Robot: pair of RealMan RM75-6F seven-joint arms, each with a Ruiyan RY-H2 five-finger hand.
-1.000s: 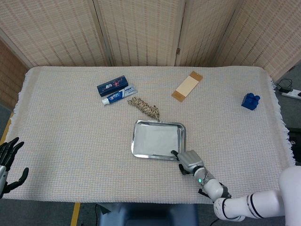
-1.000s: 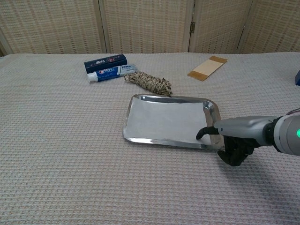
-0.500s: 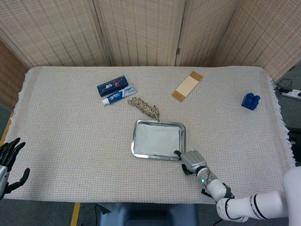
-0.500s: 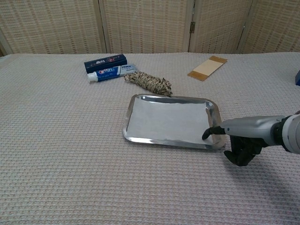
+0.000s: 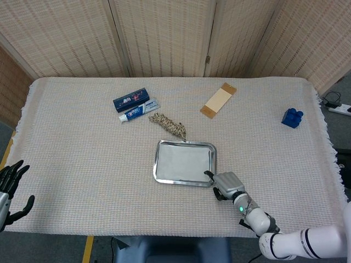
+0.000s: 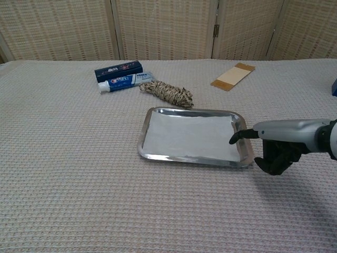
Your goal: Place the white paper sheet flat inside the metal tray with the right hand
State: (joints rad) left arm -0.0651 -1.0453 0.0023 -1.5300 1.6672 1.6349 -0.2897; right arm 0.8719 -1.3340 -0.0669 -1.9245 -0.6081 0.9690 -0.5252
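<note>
Sheet of white paper [image 6: 188, 136] lies flat inside the shallow rectangular metal tray [image 6: 145, 132], long axis across the table, to the left of my right hand [image 6: 276, 149]. One fingertip [image 6: 235, 139] hangs over the tray's right rim; whether it touches paper I cannot tell. It grasps nothing, other fingers curled under. Left hand [image 5: 11, 189] far off, splayed and empty, cut by the frame edge.

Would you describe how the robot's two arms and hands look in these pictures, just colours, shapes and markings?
The right hand has black fingers under a smooth silver-grey back plate. Its wrist shows a small green light, and the arm behind it is glossy white with black ring bands. The left hand is silver-grey with slender black fingers; its arm is out of frame.
</note>
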